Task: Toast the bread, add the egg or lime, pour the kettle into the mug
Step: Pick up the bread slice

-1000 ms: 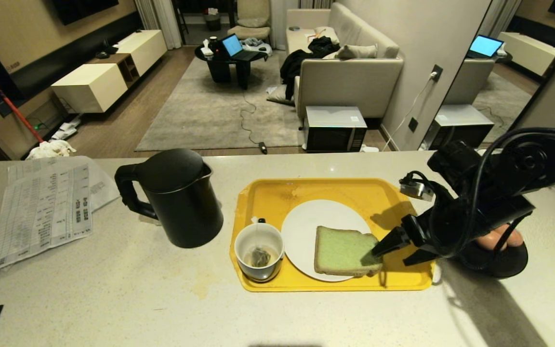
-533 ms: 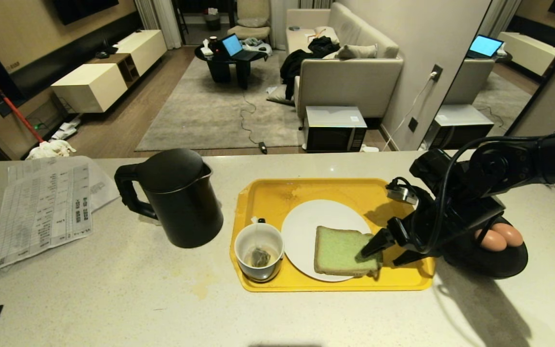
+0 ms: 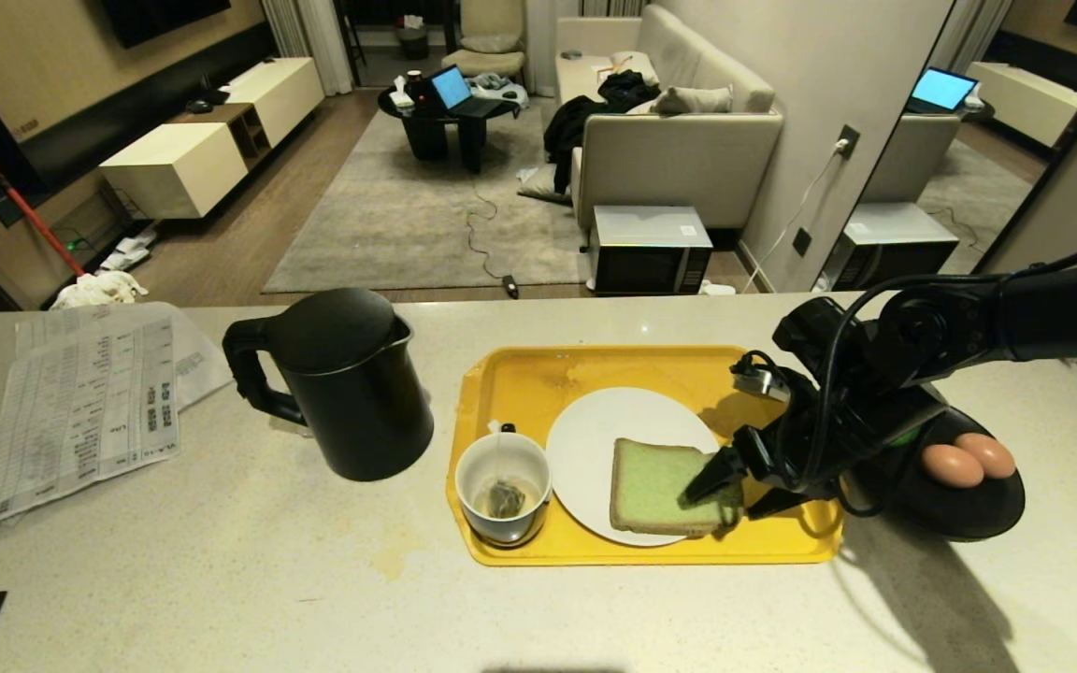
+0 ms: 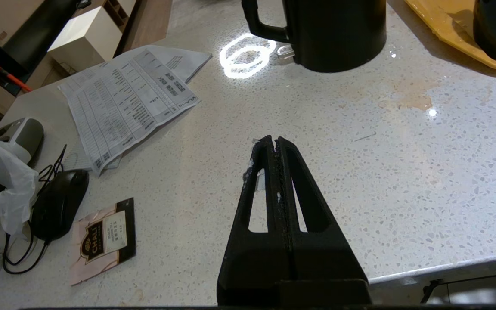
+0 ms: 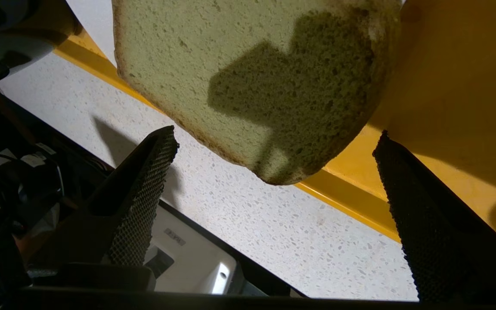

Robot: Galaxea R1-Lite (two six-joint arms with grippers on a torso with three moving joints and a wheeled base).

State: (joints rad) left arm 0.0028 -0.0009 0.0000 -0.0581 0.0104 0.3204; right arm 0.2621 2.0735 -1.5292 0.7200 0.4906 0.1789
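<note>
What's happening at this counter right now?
The right gripper is open at the near right corner of the bread, its fingers on either side of that corner and not closed on it. The bread lies on a white plate on the yellow tray, beside the mug, which holds a tea bag. The kettle stands left of the tray, and two eggs sit in a black dish to the right. The left gripper is shut and idle over bare counter.

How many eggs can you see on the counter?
2. Both eggs lie side by side, touching, on the black round dish right of the yellow tray. The robot's arm covers part of that dish, so another may be hidden.
</note>
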